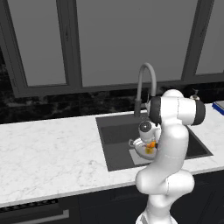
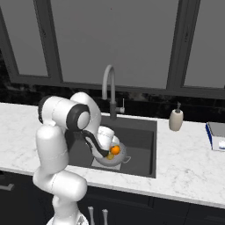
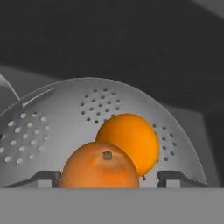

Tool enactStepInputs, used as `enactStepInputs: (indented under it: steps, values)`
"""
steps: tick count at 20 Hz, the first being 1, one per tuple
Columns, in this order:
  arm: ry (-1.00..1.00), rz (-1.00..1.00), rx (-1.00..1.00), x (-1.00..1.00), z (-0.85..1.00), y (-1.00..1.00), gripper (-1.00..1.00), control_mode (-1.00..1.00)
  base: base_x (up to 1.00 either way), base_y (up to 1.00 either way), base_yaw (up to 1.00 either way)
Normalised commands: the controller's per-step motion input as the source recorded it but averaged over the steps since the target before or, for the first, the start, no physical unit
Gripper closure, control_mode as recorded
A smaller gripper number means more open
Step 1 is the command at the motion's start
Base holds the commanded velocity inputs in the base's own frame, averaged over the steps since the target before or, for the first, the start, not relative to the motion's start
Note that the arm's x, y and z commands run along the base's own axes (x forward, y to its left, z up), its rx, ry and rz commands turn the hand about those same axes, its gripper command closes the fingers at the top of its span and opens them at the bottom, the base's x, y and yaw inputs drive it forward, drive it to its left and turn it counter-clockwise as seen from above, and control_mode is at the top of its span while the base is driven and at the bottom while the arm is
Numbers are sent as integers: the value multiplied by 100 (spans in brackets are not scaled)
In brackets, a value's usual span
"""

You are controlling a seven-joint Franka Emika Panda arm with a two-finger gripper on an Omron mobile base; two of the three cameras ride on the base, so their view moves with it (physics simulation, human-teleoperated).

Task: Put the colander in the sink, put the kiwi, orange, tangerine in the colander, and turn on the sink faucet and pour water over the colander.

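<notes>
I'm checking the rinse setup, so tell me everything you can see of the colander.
The colander is a silver-grey metal bowl dotted with small holes, a loop handle showing on its rim. It sits upright in the dark sink, on the lighter patch of the floor. Two orange fruits lie inside it, touching each other; the nearer one lies between the tips of the pincer. The faucet arches behind it.

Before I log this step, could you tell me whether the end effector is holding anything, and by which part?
It is holding nothing. In the hand view the end effector straddles the nearer orange fruit in the colander, but the fingers are open wider than the fruit.
</notes>
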Motion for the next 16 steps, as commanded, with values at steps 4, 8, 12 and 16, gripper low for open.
enactStepInputs:
  steps: [4, 8, 12, 16]
  values:
    - [-4, 0, 3, 0, 93, -6, -100, -100, 0, 0, 0]
    - [-13, 0, 0, -14, 100, 0, -100, -100, 0, 0, 0]
    - [-20, 0, 0, -44, 100, 0, -100, -100, 0, 0, 0]
    - [-17, 0, 0, -53, 100, -8, -100, -100, 0, 0, 0]
